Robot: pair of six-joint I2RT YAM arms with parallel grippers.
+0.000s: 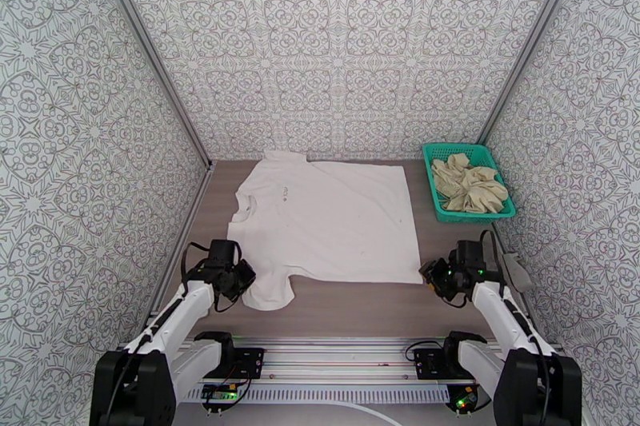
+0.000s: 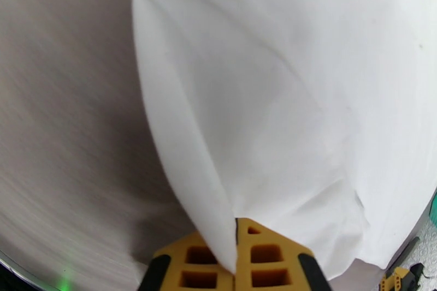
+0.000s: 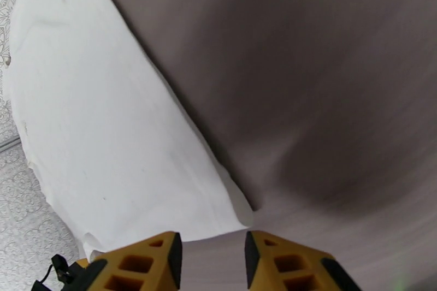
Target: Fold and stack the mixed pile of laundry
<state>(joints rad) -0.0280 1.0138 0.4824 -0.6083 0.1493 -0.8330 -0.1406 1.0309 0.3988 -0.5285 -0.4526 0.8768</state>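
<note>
White cotton across the middle of the top view: the white T-shirt [image 1: 328,220] lies spread flat on the grey-brown table [image 1: 352,304], collar towards the left wall and hem towards the right, with a small chest mark just visible. Far right at the back, the teal mesh basket [image 1: 456,147] holds the beige garment [image 1: 470,184], crumpled in a heap, well apart from the shirt. The left gripper [image 1: 240,280] sits at the near sleeve, touching its edge. The right gripper [image 1: 428,272] is down at the shirt's near hem corner.

Over to the left wrist camera: the yellow fingers of the left gripper [image 2: 236,235] are pressed together with a fold of the white T-shirt [image 2: 284,95] pinched between them (a firm bite, cloth running right into the seam between the pads). Fabric rises away from the table [image 2: 65,123].

Right wrist camera now: the right gripper [image 3: 213,245] has its jaws parted with a clear gap between the yellow fingers and nothing in it. The corner of the white T-shirt [image 3: 109,123] lies just ahead of that gap, flat on the table [image 3: 300,68].
</note>
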